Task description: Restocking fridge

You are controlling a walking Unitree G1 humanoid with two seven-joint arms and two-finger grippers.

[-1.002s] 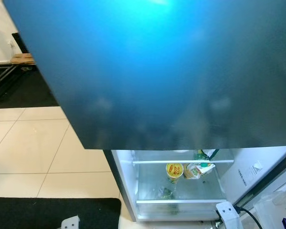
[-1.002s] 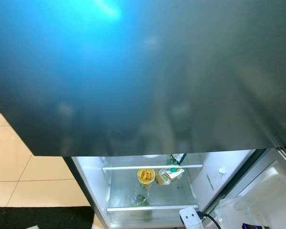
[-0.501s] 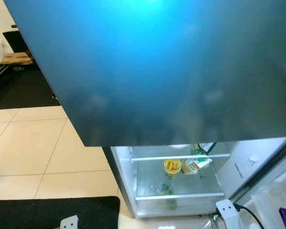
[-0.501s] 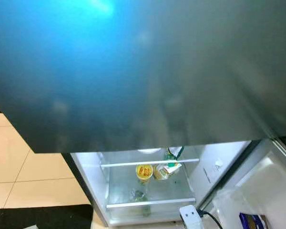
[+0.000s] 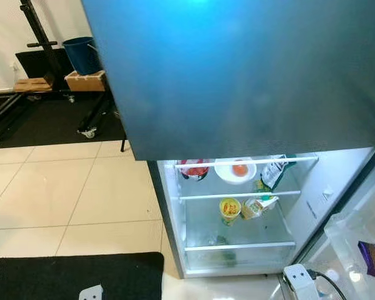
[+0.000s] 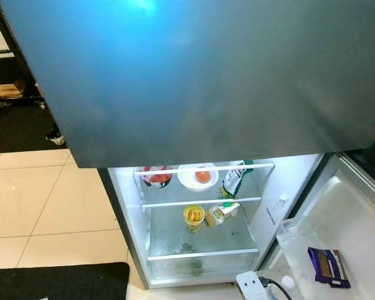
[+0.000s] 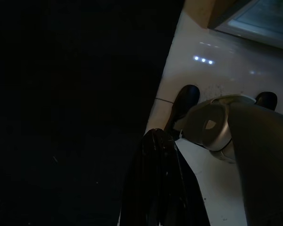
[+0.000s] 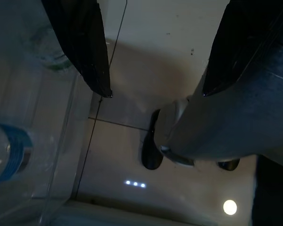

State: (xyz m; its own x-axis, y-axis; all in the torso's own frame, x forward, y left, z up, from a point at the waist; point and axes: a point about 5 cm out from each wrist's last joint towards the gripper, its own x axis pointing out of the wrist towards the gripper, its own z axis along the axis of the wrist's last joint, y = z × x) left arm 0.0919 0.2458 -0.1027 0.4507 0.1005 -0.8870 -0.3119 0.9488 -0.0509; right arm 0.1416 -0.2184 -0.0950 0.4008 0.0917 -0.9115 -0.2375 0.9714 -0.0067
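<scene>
Facing the open fridge (image 6: 128, 206), whose shelves hold a bowl (image 6: 197, 175), a cup (image 6: 193, 215) and a carton (image 6: 222, 213), the right gripper (image 8: 153, 92) hangs spread and empty, the left gripper (image 7: 158, 188) closed, so fetching stock comes first.

- Fridge door (image 5: 250, 69): smooth dark panel, soft sheen.
- Fridge shelves (image 5: 237, 195): clear glass, white edging.
- Floor tiles (image 5: 56, 194): glossy cream, below the right gripper (image 8: 153, 92), whose fingers are smooth black.
- Mat (image 5: 69, 275): matt black.
</scene>
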